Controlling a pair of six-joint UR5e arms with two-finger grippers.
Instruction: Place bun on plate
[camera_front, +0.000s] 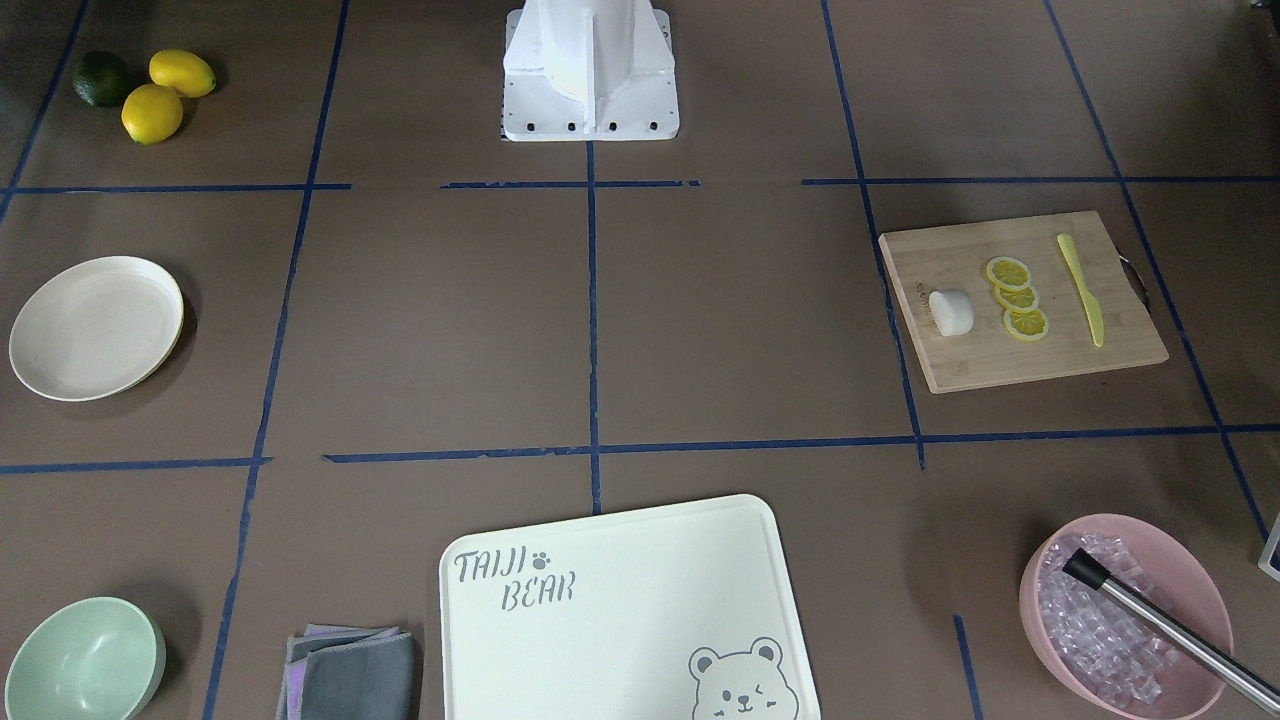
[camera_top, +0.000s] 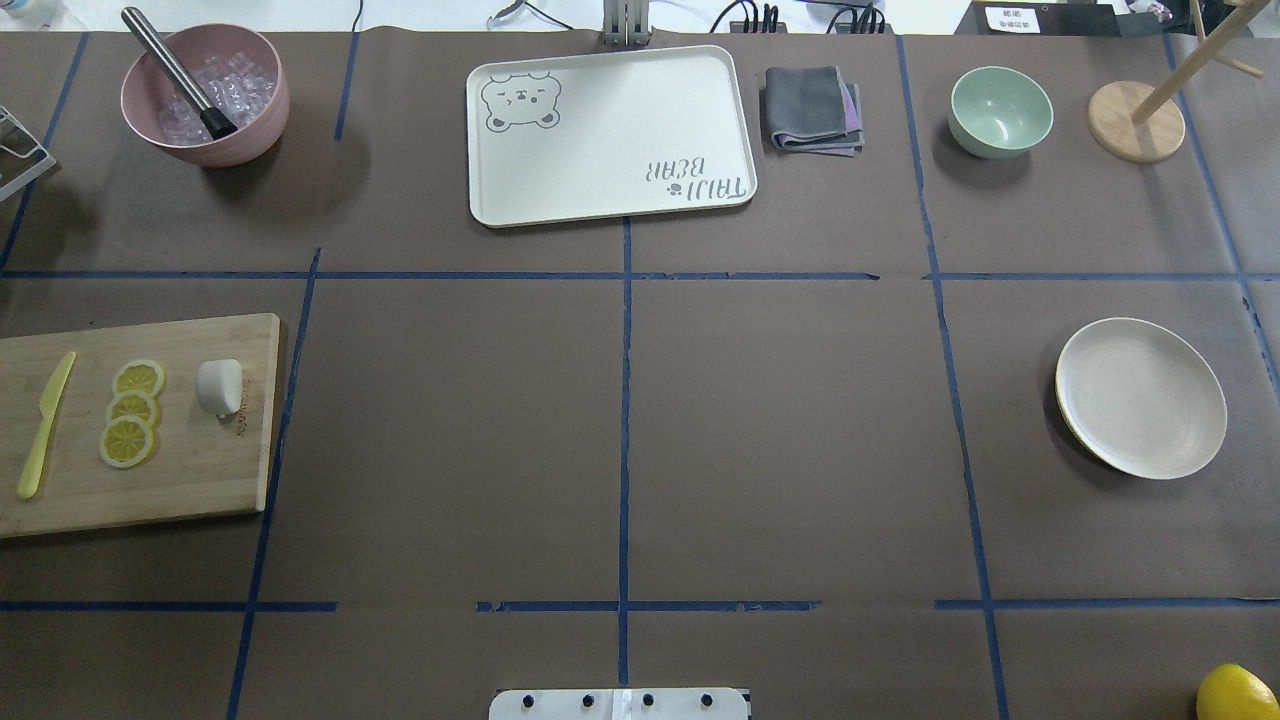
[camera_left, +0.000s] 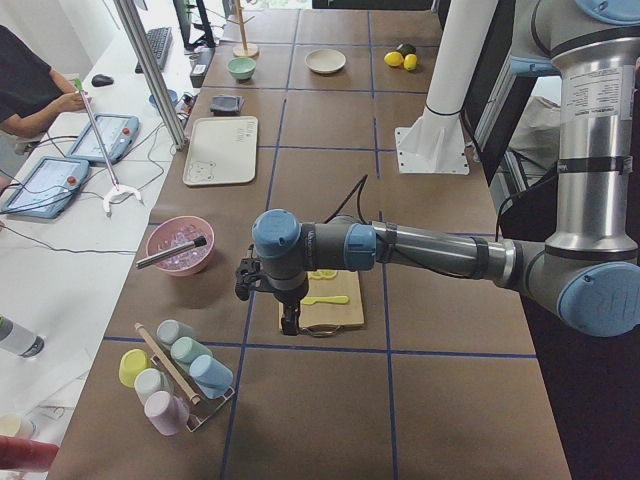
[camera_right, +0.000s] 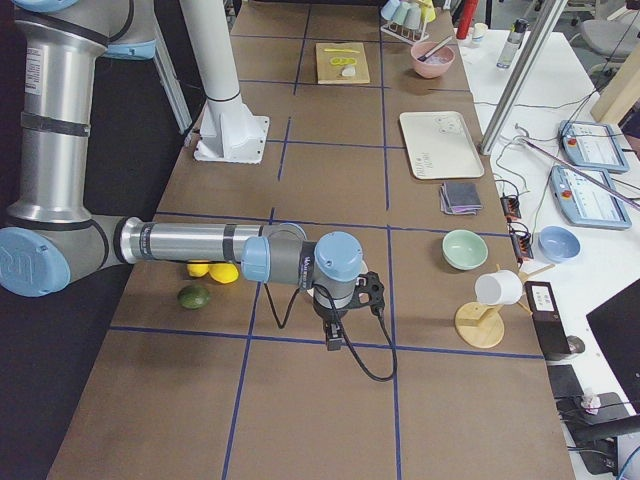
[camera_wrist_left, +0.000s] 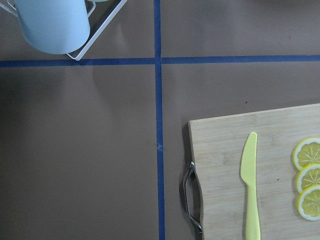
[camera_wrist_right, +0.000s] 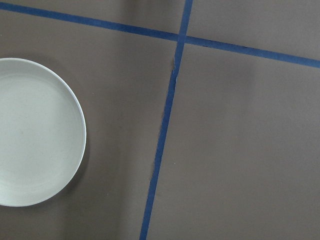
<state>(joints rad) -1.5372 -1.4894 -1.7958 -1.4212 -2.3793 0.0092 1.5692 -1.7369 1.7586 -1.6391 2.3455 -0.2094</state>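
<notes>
The bun (camera_front: 951, 312) (camera_top: 219, 386) is a small white lump lying on a bamboo cutting board (camera_front: 1000, 365) (camera_top: 180, 480), beside three lemon slices (camera_top: 130, 412). The plate (camera_front: 95, 328) (camera_top: 1140, 397) (camera_wrist_right: 35, 132) sits bare on the opposite side of the table. My left gripper (camera_left: 290, 326) hangs above the board's outer end, and the left wrist view looks down on the board's handle (camera_wrist_left: 190, 195). My right gripper (camera_right: 334, 342) hovers near the plate. Both grippers show only in the side views, so I cannot tell whether they are open or shut.
A yellow knife (camera_top: 45, 425) lies on the board. A pink bowl (camera_top: 205, 95) of ice with a metal rod, a bear-printed tray (camera_top: 610, 135), a folded cloth (camera_top: 812, 110) and a green bowl (camera_top: 1000, 112) line the far edge. Lemons and a lime (camera_front: 150, 90) lie near the plate.
</notes>
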